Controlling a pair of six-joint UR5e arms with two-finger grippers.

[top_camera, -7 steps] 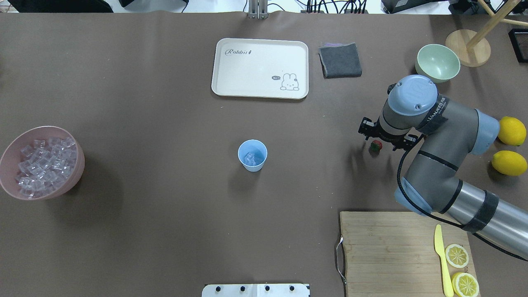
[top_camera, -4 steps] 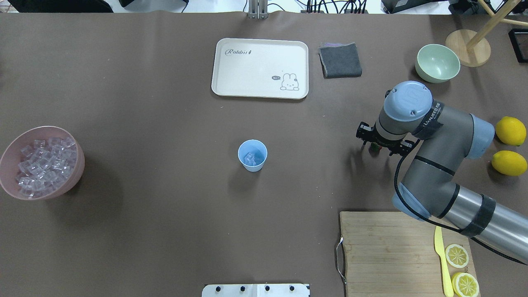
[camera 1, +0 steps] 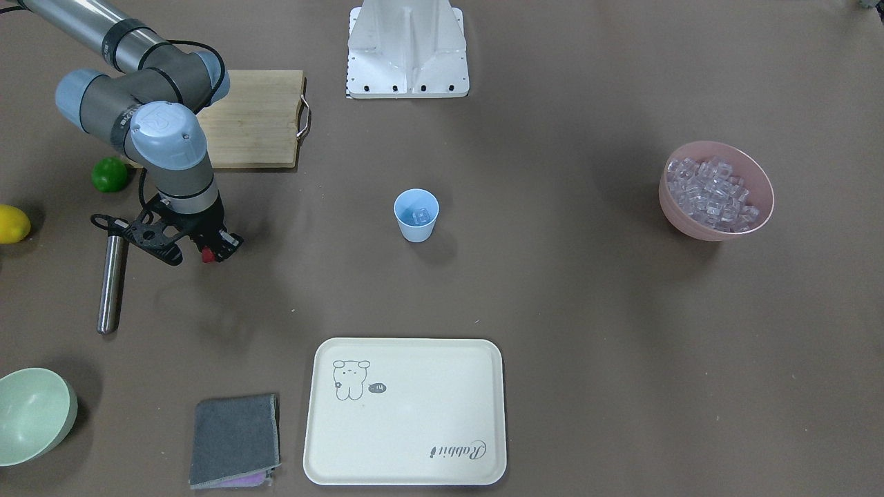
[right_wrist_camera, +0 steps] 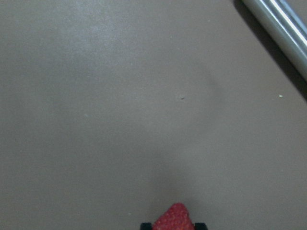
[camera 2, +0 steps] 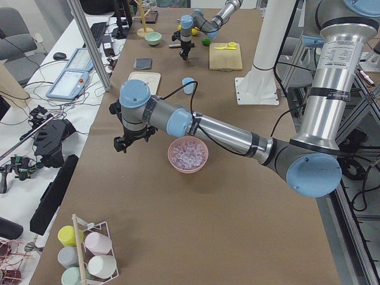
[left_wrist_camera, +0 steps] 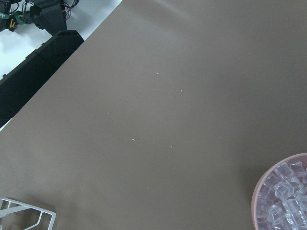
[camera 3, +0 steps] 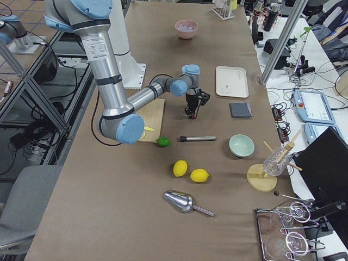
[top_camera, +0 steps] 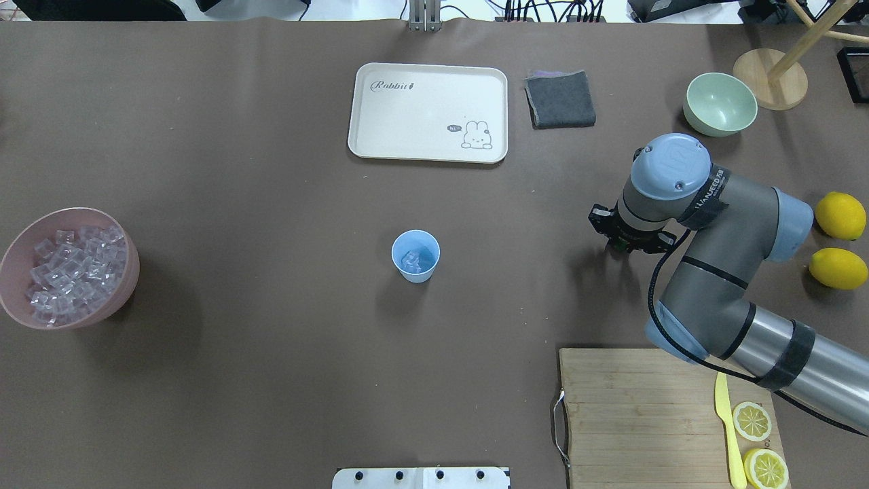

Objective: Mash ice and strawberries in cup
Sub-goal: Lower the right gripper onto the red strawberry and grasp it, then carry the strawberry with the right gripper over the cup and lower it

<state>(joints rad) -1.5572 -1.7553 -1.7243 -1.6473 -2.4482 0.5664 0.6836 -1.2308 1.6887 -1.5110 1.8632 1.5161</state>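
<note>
Broadly, a long surface [top_camera: 271, 170] covered in brown paper runs between cluttered white benches with cables and screens on the side away from the robot. At its centre stands the small light-blue plastic cup [top_camera: 415, 256] with clear ice cubes [top_camera: 411, 259] inside. A large pink bowl [top_camera: 129, 285] heaped with more cubes sits at the robot's left edge. Along the far edge lie a cream rectangular tray [top_camera: 421, 109], a folded grey cloth [top_camera: 560, 99] and, toward the far right corner, a pale green bowl [top_camera: 719, 103]. A bamboo cutting board [top_camera: 638, 407] occupies the near edge on the right. Toward the right edge, the right hand [camera 1: 209, 253] is clamped narrowly on the small red strawberry [right_wrist_camera: 175, 218], beside a steel rod [camera 1: 110, 283]. The left hand [camera 2: 122, 144] hangs beside the pink bowl; its fingers are parted wide.
</note>
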